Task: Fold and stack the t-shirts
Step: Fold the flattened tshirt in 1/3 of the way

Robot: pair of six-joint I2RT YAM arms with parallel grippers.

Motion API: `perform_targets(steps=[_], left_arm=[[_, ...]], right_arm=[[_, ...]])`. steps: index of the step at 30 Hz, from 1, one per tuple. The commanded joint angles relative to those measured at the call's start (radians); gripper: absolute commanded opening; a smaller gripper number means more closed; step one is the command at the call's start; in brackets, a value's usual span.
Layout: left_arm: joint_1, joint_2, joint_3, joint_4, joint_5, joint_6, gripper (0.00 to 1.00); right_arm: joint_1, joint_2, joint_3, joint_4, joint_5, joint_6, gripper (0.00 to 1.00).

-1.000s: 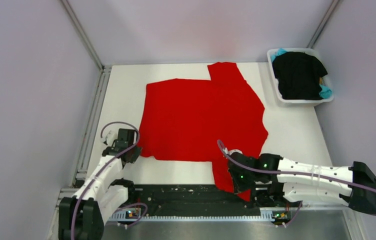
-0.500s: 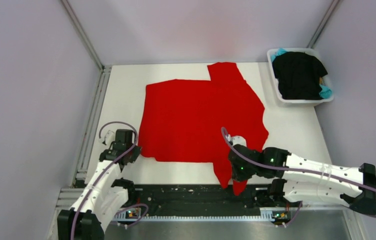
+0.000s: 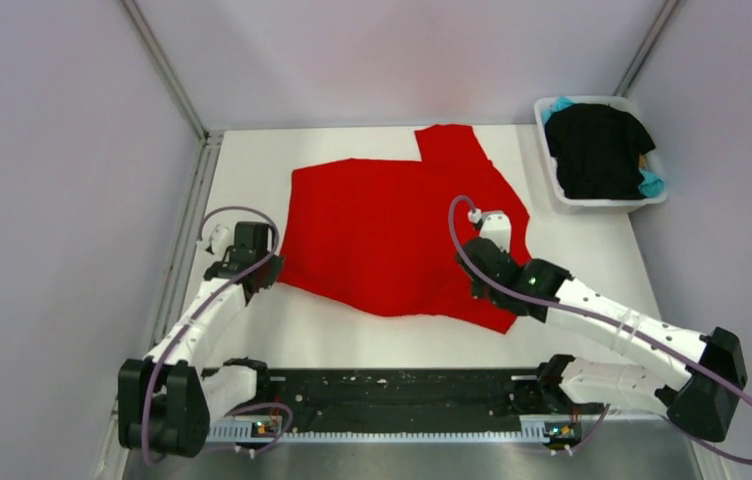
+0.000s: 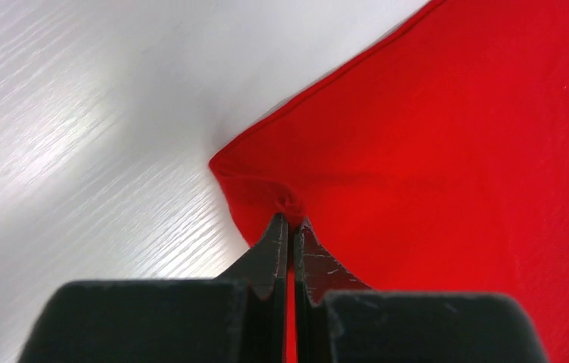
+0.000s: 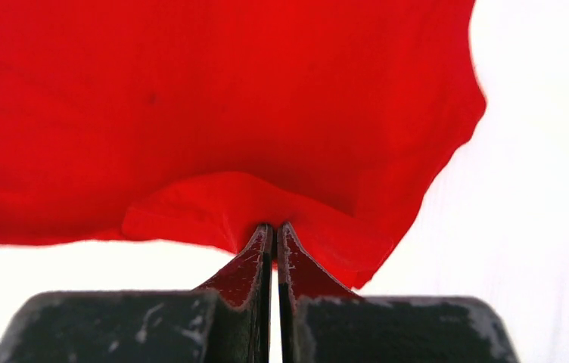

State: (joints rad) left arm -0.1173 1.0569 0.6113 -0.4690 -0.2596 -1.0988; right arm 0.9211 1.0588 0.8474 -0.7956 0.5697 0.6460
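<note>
The red t-shirt (image 3: 392, 225) lies spread on the white table, its near part lifted and folded over toward the far side. My left gripper (image 3: 257, 262) is shut on the shirt's near left corner, seen pinched between the jaws in the left wrist view (image 4: 290, 219). My right gripper (image 3: 487, 262) is shut on the shirt's near right edge, held up over the shirt's right side; the right wrist view (image 5: 274, 227) shows cloth draped from the jaws. The black t-shirt (image 3: 597, 145) and the teal t-shirt (image 3: 652, 184) lie in the white tub (image 3: 558, 188) at the far right.
Grey walls and metal rails close in the table on the left, the back and the right. A black rail (image 3: 382, 390) runs along the near edge between the arm bases. Bare white table (image 3: 332, 335) shows near the shirt.
My right gripper has lifted the shirt's near right sleeve off the near edge and carried it away from me over the shirt. My left gripper has moved a little farther with its corner.
</note>
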Motion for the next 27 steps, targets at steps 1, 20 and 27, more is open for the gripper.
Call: perform_targets(steps=[1,20,27], left_arm=[[0.0,0.097,0.085,0.1,-0.032,0.0,0.0],[0.008,0.38,0.303,0.117,-0.063,0.028,0.0],[0.019,0.395,0.31,0.124,-0.083,0.032,0.0]], right_arm=[[-0.103,0.005,0.037,0.198,0.019,-0.129,0.0],[-0.369,0.197,0.154,0.426,-0.167,-0.49,0.0],[-0.412,0.276,0.225,0.434,-0.176,-0.529,0.0]])
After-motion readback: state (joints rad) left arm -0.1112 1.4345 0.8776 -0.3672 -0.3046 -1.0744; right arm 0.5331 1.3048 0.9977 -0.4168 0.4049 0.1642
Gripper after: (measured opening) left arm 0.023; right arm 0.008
